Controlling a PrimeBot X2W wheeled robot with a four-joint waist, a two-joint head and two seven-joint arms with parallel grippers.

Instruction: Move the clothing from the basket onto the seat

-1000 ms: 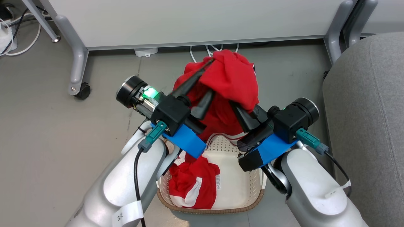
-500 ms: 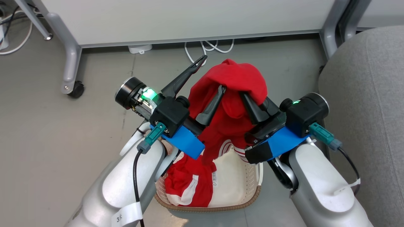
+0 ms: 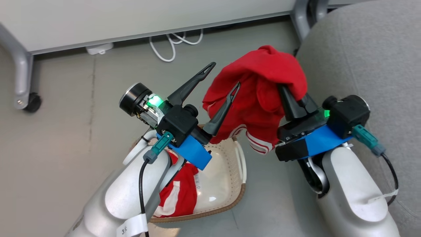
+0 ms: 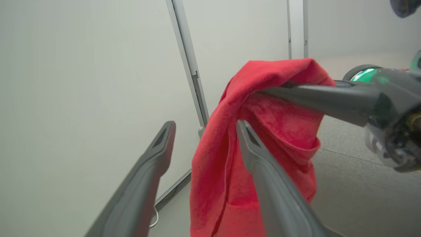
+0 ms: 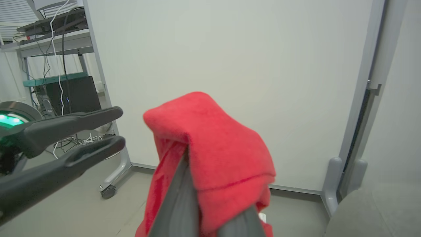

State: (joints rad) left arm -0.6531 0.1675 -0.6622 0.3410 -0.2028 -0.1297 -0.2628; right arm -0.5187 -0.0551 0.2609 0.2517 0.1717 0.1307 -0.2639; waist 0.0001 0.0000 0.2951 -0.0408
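**One red garment in the air, bound for the seat**

We judged the step in hand to be the carry across to the seat (image 3: pixel 361 49), which rose close on our right, well above the floor (image 3: pixel 65 148). To do it well, we would need to bring the load fully over the cushion, not just over its rounded edge, before letting go. We would also need enough height for the hanging hem to clear the rim of the basket (image 3: pixel 230 205) and the cushion's side. The lifted garment (image 3: pixel 263 85) hung between basket and seat, draped over our right hand (image 3: pixel 289 98), whose fingers were pinched together on a fold. Our left hand (image 3: pixel 225 74) stood spread wide and held nothing, one finger just beside the cloth. We would want it drawn off so it could not snag. The second garment (image 3: pixel 177 194) lay in the basket.

The seat was a big grey cushion of coarse weave with rounded edges. The basket was cream plastic, perforated and rounded, with a brown woven-look rim. The garments were soft, limp red cloth with white stripes, likely to sag and slide. The fingers were long, dark, smooth and tapering.
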